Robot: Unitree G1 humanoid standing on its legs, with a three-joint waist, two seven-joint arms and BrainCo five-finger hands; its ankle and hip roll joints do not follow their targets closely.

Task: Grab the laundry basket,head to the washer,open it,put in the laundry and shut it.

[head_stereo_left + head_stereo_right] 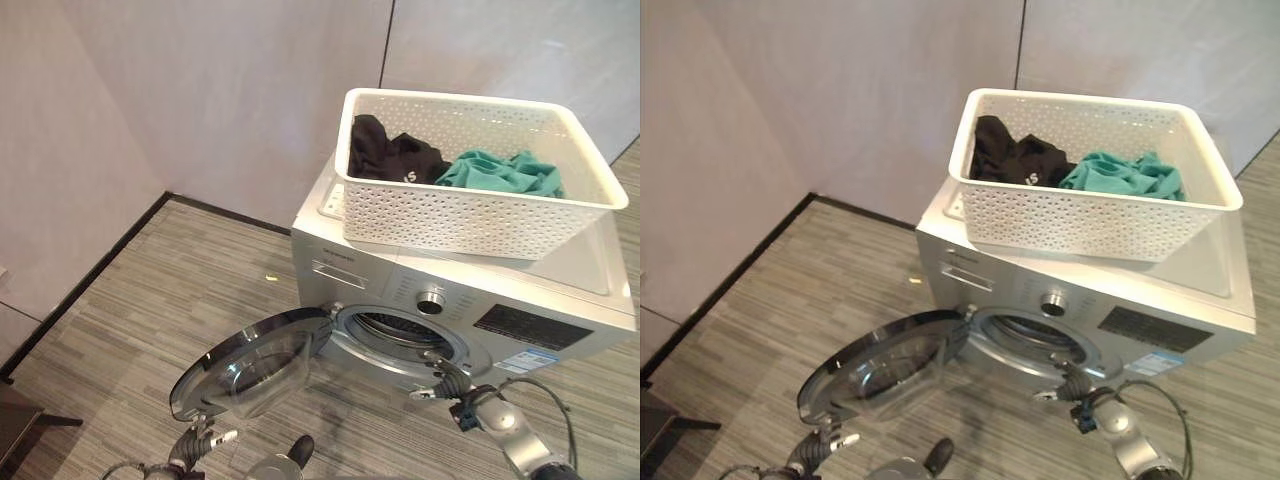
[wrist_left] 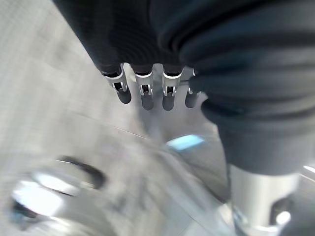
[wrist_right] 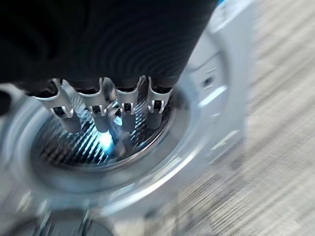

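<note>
Left hand (image 2: 147, 91): fingers hang straight and loose, holding nothing, low beside the washer's open door (image 1: 255, 365), on the side away from the drum. Right hand (image 3: 106, 110): fingers likewise straight and slightly spread, empty, pointing toward the drum opening (image 3: 98, 137); from the head views it sits just in front of the washer's lower front (image 1: 445, 385), below the dial (image 1: 431, 300).

Washer (image 1: 1090, 300): silver front-loader, door swung fully out and standing upright on its side hinge. Ribbed metal drum visible inside the port.

Laundry basket (image 1: 470, 215): white, perforated, resting on top of the washer, set back from the front edge a little. Inside it, a black garment (image 1: 395, 155) toward the wall-corner end and a teal garment (image 1: 500, 172) beside it, touching.

Floor (image 1: 180, 290): grey striped planks. Pale walls (image 1: 230, 90) behind the washer, dark skirting along the base.

Both arms enter low, hands level with the door.
</note>
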